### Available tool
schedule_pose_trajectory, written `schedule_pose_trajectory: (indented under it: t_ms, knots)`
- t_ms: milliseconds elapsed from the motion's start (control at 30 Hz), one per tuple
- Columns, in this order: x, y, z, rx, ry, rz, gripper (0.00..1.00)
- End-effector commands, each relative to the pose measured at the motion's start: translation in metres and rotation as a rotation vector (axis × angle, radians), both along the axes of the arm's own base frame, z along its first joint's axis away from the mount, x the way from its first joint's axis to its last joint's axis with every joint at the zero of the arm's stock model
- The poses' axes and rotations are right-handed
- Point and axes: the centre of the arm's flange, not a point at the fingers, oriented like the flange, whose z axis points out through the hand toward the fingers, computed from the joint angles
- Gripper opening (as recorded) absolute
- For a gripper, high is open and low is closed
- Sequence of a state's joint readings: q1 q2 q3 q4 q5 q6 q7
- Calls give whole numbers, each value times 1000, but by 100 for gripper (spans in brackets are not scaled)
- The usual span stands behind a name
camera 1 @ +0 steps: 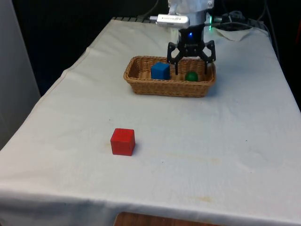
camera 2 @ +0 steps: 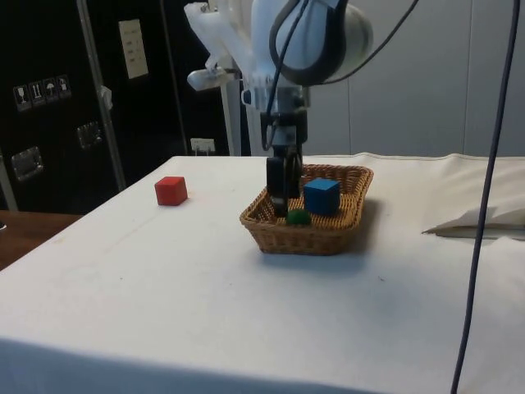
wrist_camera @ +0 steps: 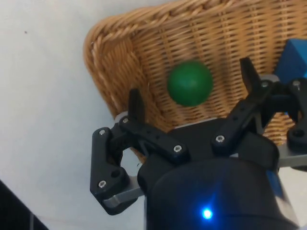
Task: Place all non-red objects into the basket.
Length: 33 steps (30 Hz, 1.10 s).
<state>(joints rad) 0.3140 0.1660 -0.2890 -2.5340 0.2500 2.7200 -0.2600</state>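
Fingers [wrist_camera: 135, 103] of the gripper [camera 1: 191, 71] are spreading wide, gripping nothing, with the green ball [wrist_camera: 190, 82] lying loose between them in the basket [camera 1: 141, 84], the blue cube [camera 1: 160, 70] sitting beside.

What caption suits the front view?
Open black two-finger gripper above green ball and blue cube in woven wicker basket; red cube outside.

Front, side, wrist: shared basket [camera 1: 169, 87]
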Motion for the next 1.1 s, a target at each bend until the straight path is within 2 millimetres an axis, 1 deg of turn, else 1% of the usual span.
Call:
schedule_pose_trajectory:
  t_ms: [0, 167, 233, 467, 500, 767, 800, 1067]
  knots:
    - [0, -2, 3, -8, 5, -3, 100]
    - [2, -3, 21, -1, -2, 0, 100]
    - [2, -1, 20, 13, -9, 3, 100]
    - [7, -1, 45, -4, -10, 9, 100]
    - [5, 1, 45, 10, -18, 13, 100]
    - [22, -1, 58, -22, -18, 29, 100]
    - [19, 1, 59, -8, -26, 30, 100]
    - [37, -2, 65, -47, -25, 48, 100]
